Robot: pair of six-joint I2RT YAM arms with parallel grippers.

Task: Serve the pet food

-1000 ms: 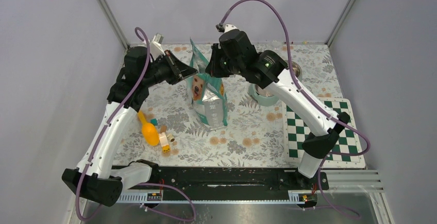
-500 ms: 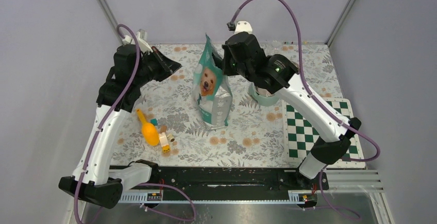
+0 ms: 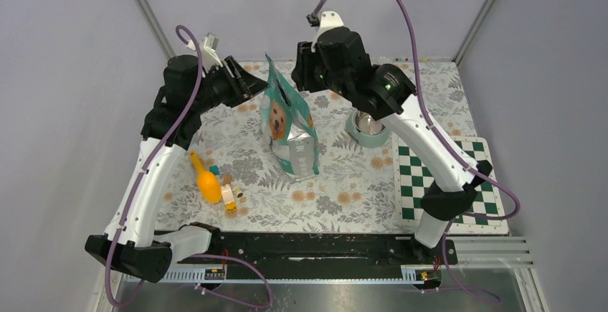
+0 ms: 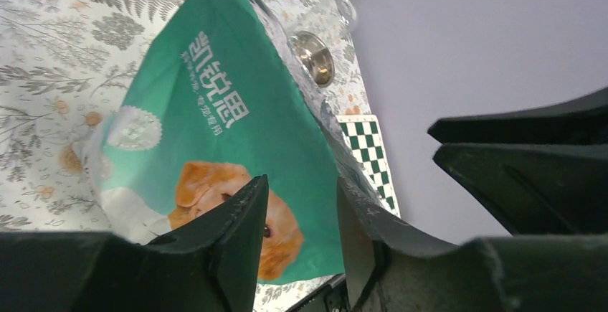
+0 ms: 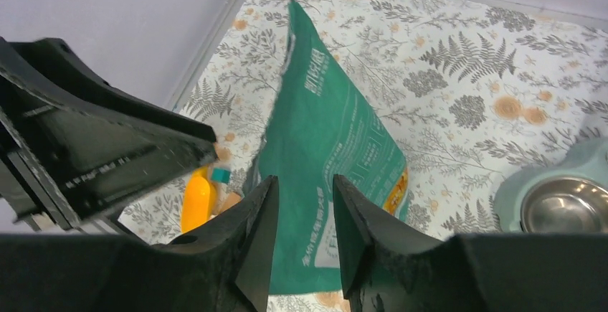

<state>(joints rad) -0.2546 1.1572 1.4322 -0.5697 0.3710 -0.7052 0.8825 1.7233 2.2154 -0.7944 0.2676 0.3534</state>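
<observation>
The teal bag with the golden retriever picture stands upright mid-table, held by neither gripper. The pet food is hidden, no kibble shows. My left gripper hovers just left of the bag's top, open. My right gripper hovers just right of the top, also open. In the left wrist view the bag lies beyond the gripper, with nothing between its fingers. The right wrist view looks down on the bag past the empty gripper. The pale green bowl with a steel insert stands right of the bag.
An orange scoop and small toy blocks lie at front left on the floral mat. A green checkerboard lies at front right. A second steel bowl sits at the back, near the wall.
Both grippers have opened from shut. The left gripper, which had pulled away left, is back near the bag's top. The bag's top has swung back left.
</observation>
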